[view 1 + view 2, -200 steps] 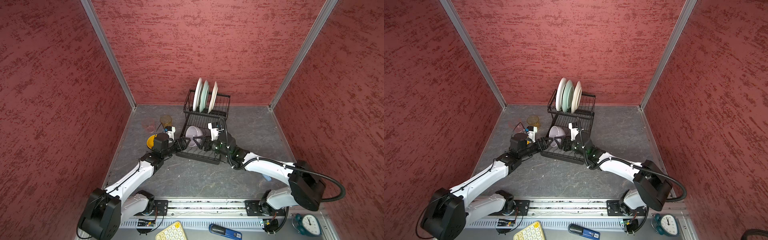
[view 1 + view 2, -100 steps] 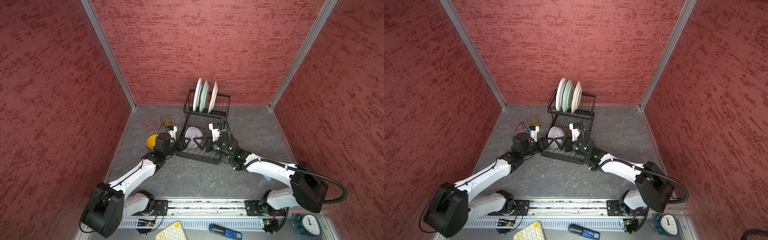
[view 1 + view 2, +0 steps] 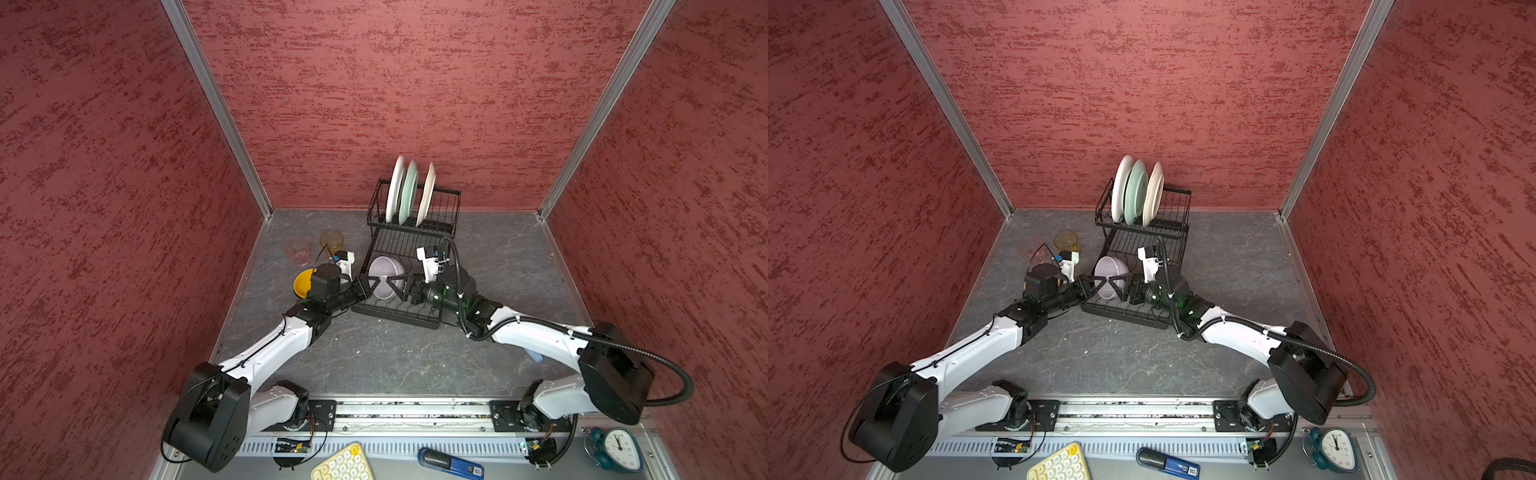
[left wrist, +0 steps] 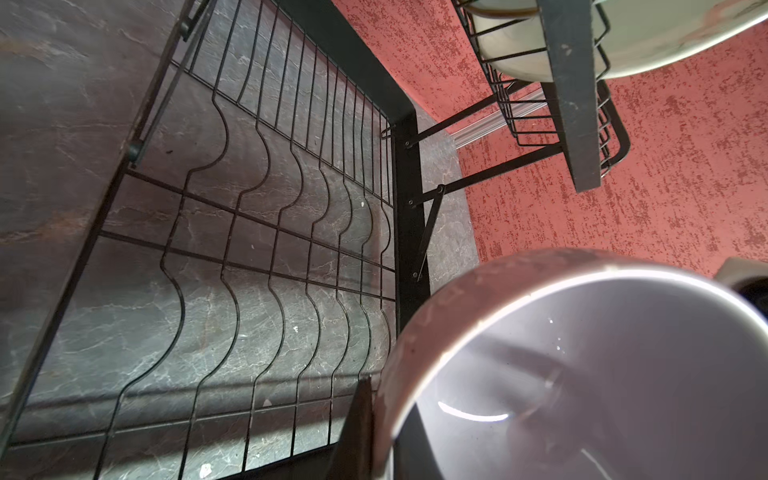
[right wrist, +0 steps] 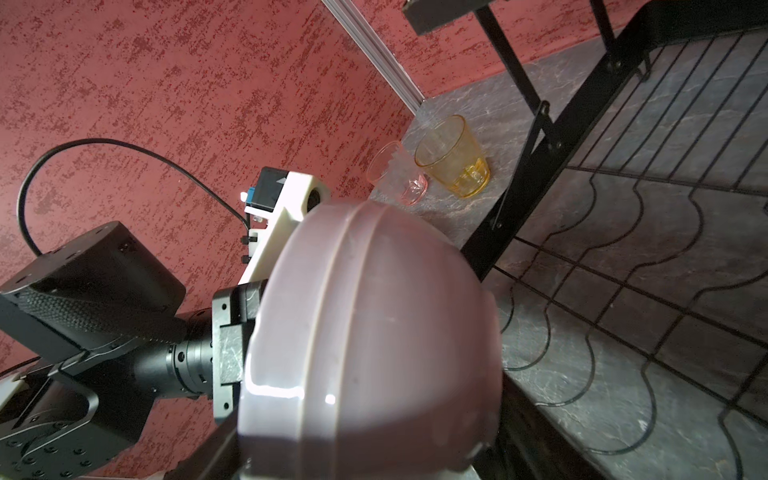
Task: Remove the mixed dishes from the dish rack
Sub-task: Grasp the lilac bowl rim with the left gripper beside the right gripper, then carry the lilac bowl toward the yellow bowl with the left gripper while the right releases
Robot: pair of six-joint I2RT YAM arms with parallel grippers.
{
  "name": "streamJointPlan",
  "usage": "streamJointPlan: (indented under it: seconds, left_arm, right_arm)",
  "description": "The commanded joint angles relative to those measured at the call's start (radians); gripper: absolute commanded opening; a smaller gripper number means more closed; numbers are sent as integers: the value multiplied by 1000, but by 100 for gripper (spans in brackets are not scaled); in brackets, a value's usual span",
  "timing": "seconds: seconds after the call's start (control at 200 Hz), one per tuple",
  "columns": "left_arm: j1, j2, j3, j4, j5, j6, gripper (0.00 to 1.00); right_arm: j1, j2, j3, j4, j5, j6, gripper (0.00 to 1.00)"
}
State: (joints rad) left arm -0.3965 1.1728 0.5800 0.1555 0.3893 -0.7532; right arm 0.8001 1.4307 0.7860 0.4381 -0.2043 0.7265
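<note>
Over the low tray of the dish rack (image 3: pixel 395 318), the lilac bowl (image 3: pixel 384 272) is pinched at its rim by the left pincer (image 3: pixel 374 286), while the right pincer (image 3: pixel 392 286) is spread wide at its other side, grip unclear.

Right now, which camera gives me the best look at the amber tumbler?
The right wrist view: the amber tumbler stands upright beside the pink tumbler, large and unobstructed. In both top views it is small, seen from above. The left wrist view does not show it.
</note>
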Motion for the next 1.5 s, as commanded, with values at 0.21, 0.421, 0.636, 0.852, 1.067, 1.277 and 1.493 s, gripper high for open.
streamJointPlan:
  seconds: [0.21,0.421,0.636,0.852,1.067,1.277,1.493]
  left_arm:
    - [-3,-8,14,-19,1,50,0]
    - [27,-25,18,-44,5,66,0]
    - [69,-39,14,-94,4,77,0]
    - [110,-70,23,-181,-14,98,0]
    - [188,-116,63,-326,-58,129,0]
    - [297,-169,115,-498,-204,196,0]
    - [400,-234,128,-562,-312,232,0]
  right_arm:
    - [-3,10,36,44,71,21,99]
    - [-2,11,7,28,127,31,99]
    - [-3,1,-38,28,154,28,99]
    - [-3,-9,-58,13,176,4,99]
    - [-4,-35,-118,79,184,9,99]
    - [-2,-50,-125,51,190,-8,99]
    - [-3,-77,-105,-35,216,-49,99]
